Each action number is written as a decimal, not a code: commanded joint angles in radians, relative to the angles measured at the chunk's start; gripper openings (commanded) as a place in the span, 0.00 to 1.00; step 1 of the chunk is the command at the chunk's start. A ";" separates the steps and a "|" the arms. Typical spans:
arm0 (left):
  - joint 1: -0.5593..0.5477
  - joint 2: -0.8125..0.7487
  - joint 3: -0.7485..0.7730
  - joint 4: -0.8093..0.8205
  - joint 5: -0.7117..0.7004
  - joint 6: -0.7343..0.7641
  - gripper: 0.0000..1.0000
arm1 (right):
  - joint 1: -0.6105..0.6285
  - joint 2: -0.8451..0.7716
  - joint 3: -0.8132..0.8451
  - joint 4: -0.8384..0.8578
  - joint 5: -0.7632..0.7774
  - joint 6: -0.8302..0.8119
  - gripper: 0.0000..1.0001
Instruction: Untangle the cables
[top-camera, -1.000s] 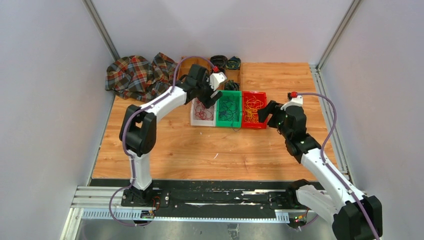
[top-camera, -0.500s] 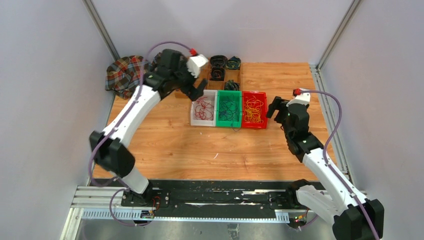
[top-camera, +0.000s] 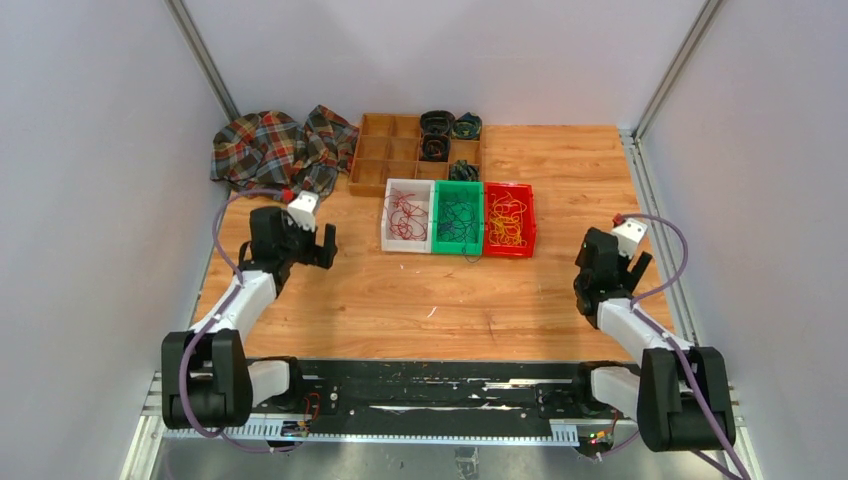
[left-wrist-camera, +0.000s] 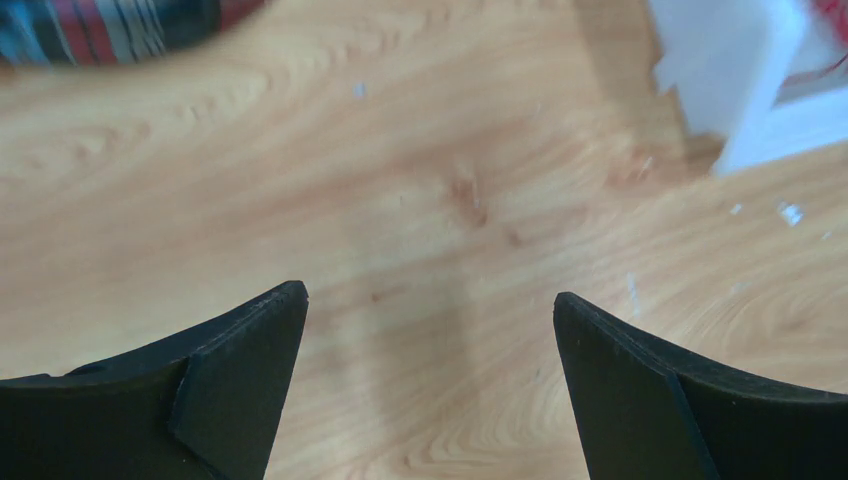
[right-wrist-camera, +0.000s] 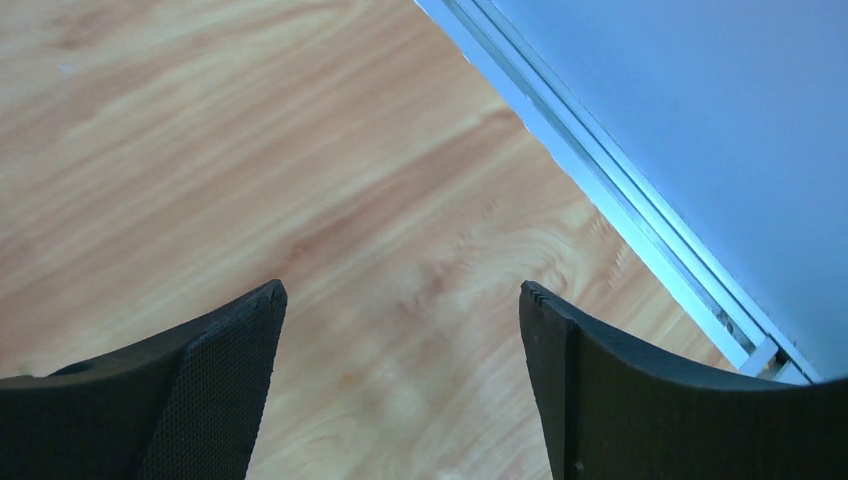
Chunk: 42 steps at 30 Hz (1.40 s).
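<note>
The cables lie sorted by colour in three small bins set side by side in a row, a little toward 12 o'clock from the middle of the wooden surface. The red cables are in the white bin at the 9 o'clock end. The dark cables are in the green bin in the middle, and the yellow cables are in the red bin at the 3 o'clock end. Each bunch is a loose heap of loops inside its own bin. A bit of dark strand seems to poke over the green bin's near rim.

The left tool hovers at about 8 o'clock from the white bin, well apart from it. Its fingers are spread wide with only bare wood between them. Its wrist camera catches a corner of the white bin at 2 o'clock and a strip of plaid at 11 o'clock.

The right tool sits at about 4 o'clock from the red bin, near the surface's right edge. Its fingers are also spread and pinch nothing. An aluminium rail and the enclosure wall run past it at 2 o'clock.

At 12 o'clock from the bins stands a wooden compartment tray, with dark coiled items in its right-hand cells. A crumpled plaid cloth lies at 9 o'clock from that tray, in the far left corner.
</note>
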 joint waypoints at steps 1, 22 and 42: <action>0.050 -0.017 -0.168 0.296 0.043 0.005 0.98 | -0.062 0.005 -0.115 0.281 -0.075 -0.018 0.86; 0.079 -0.146 -0.525 0.948 -0.174 -0.147 0.98 | 0.065 0.311 -0.244 0.913 -0.347 -0.374 0.90; 0.006 0.183 -0.442 1.121 -0.120 -0.151 0.98 | -0.004 0.303 -0.177 0.768 -0.393 -0.304 0.91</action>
